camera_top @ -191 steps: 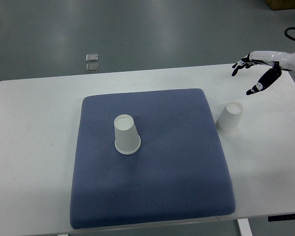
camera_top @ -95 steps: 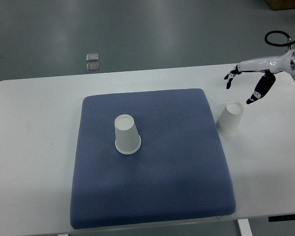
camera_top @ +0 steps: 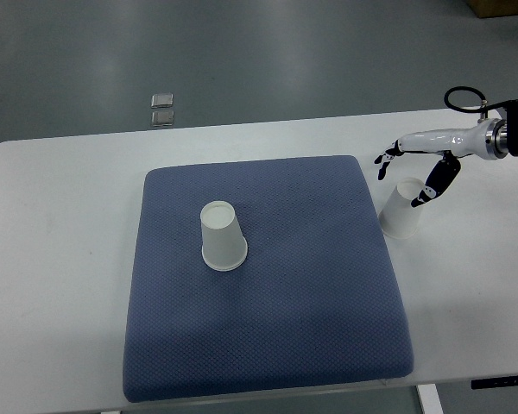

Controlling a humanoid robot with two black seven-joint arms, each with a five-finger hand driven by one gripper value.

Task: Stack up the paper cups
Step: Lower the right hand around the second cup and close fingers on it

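Note:
Two white paper cups stand upside down. One cup sits on the blue mat, left of its middle. The other cup stands on the white table just off the mat's right edge. My right hand comes in from the right edge and hovers right above that second cup, fingers spread and holding nothing. Its thumb hangs over the cup's top right, and the other fingers point left past the cup. The left arm is out of sight.
The white table carries the mat, with bare strips on the left and right. Grey floor lies beyond the far edge, with two small metal floor plates. A black cable loops at my right wrist.
My right hand has moved left and down toward the cup beside the mat, from the table's far right corner to just above the cup. Both cups stay put.

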